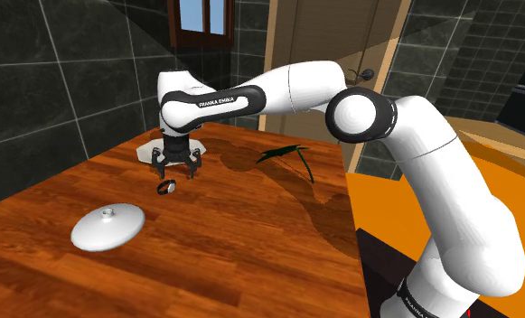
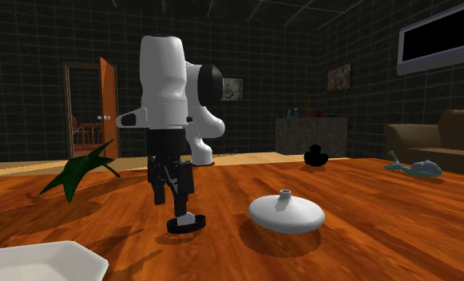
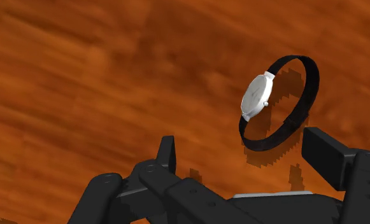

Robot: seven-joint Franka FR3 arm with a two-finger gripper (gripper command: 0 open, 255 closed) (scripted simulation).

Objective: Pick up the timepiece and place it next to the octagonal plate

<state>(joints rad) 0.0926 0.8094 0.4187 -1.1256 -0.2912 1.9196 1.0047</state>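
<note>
1. Gripper (image 1: pixel 178 172), jaws wide apart and holding nothing, hangs low over the wooden table (image 1: pixel 251 226), near the octagonal plate (image 2: pixel 38 259).
2. Watch (image 3: pixel 261 97) stands on its strap edge, slightly farther from the plate than the gripper, off-centre toward one finger.
3. Likely fault: in a straight descent that finger would strike the strap, tipping or skidding the watch.
4. Possible fault: a shallow pinch on the thin strap could slip.
</note>
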